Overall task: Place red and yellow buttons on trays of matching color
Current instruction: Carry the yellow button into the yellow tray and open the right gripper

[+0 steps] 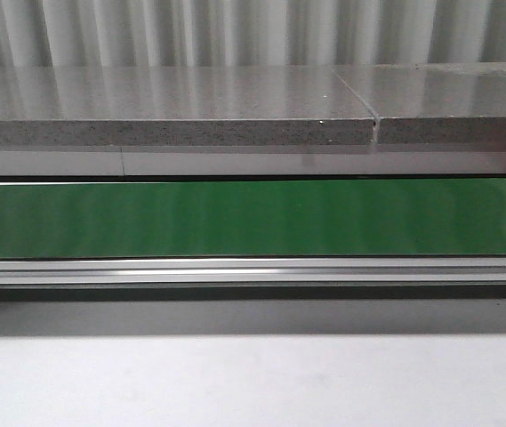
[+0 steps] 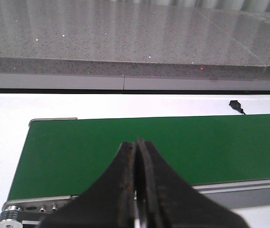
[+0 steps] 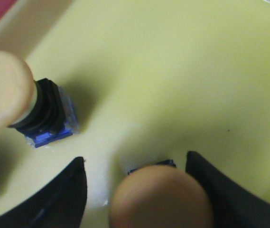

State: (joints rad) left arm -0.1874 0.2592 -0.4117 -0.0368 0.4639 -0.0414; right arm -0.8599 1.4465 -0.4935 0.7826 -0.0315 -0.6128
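Yellow button (image 3: 161, 197) between spread right gripper (image 3: 135, 190) fingers, in yellow tray (image 3: 172, 71) — rigid, top-heavy; grip black collar. Left gripper (image 2: 137, 156) closed, empty.

Your right gripper (image 3: 135, 183) has its jaws spread around one yellow button (image 3: 161, 197) in the yellow tray (image 3: 182, 71); a second button (image 3: 25, 102) stands near, crowding that side. Over the green belt (image 1: 253, 218) you have open room, bounded behind by the raised grey worktop (image 1: 172, 111).

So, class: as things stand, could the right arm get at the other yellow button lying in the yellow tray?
Probably yes: that button lies uncovered on the yellow tray beside the right gripper, whose fingers straddle another button.
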